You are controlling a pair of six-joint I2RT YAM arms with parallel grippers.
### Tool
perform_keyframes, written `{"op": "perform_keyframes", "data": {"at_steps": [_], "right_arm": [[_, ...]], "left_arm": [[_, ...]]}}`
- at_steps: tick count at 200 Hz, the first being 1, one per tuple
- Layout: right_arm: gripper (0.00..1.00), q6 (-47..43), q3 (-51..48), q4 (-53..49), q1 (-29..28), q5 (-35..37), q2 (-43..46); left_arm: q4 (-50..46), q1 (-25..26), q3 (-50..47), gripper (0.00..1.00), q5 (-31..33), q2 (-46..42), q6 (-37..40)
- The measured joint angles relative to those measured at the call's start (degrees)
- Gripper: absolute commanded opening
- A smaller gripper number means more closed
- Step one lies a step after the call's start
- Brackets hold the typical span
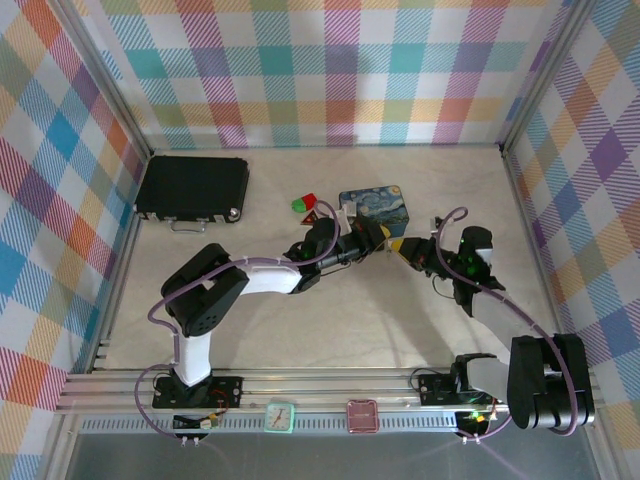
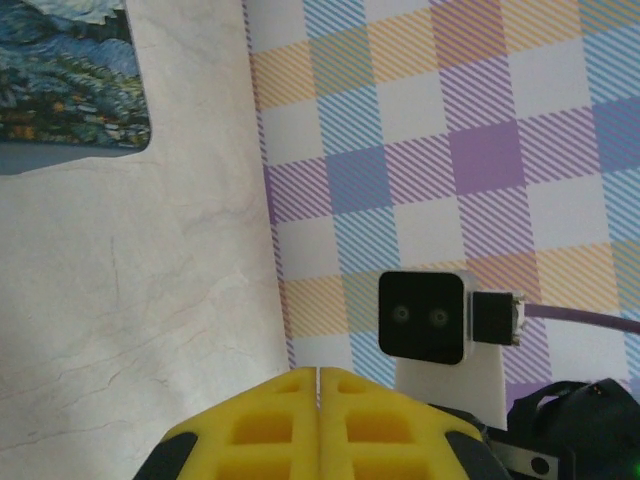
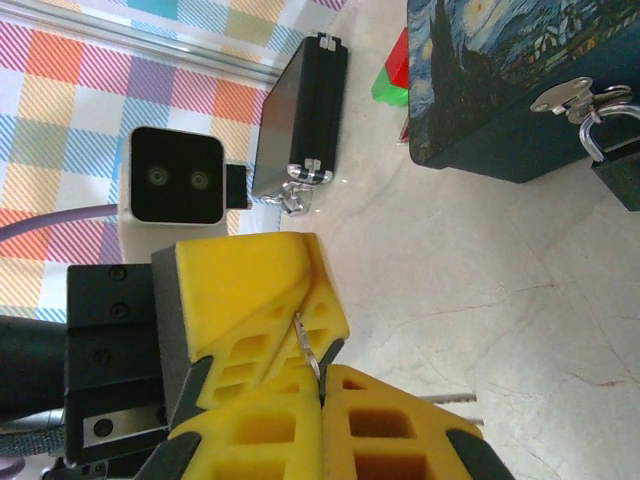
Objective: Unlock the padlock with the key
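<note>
The key is a thin silvery sliver pinched in my right gripper, my left gripper shut empty, fingertips meeting. From the left wrist, the left gripper shows its yellow pads pressed together. From above, the left gripper and right gripper meet just in front of the blue tin. The padlock, dark with a silvery shackle, hangs from the hasp of the blue tin at the right edge.
A black case lies at the back left. Small red and green blocks sit left of the tin. Plaid walls close off the sides and back.
</note>
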State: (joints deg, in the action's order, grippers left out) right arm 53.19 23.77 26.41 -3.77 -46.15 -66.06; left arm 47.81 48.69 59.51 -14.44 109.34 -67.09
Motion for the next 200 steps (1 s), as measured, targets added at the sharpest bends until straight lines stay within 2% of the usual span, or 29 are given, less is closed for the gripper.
{"op": "perform_keyframes", "data": {"at_steps": [21,59,89,156,170,186,200], "right_arm": [[0.00,0.0,0.1,0.6,0.0,0.0,0.0],[0.17,0.0,0.4,0.8,0.0,0.0,-0.2],[0.20,0.2,1.1,1.9,0.0,0.0,-1.6],[0.19,0.6,1.2,4.5,-0.6,0.0,-2.5],[0.17,0.6,1.2,4.5,-0.9,0.0,-2.5],[0.10,0.8,1.2,4.4,-1.0,0.0,-2.5],[0.11,0.8,1.2,4.5,-1.0,0.0,-2.5]], "left_arm": [[0.6,0.0,0.0,0.00,0.1,0.0,-0.3],[1.0,0.0,0.0,0.00,0.4,0.0,-0.4],[1.6,0.0,0.0,0.00,0.3,0.0,-0.5],[1.9,0.3,0.0,0.00,0.3,0.0,-0.9],[1.9,0.4,0.0,0.00,0.3,0.0,-0.9],[1.9,0.4,0.0,0.00,0.4,0.0,-1.1],[1.9,0.4,0.0,0.00,0.5,0.0,-1.1]]}}
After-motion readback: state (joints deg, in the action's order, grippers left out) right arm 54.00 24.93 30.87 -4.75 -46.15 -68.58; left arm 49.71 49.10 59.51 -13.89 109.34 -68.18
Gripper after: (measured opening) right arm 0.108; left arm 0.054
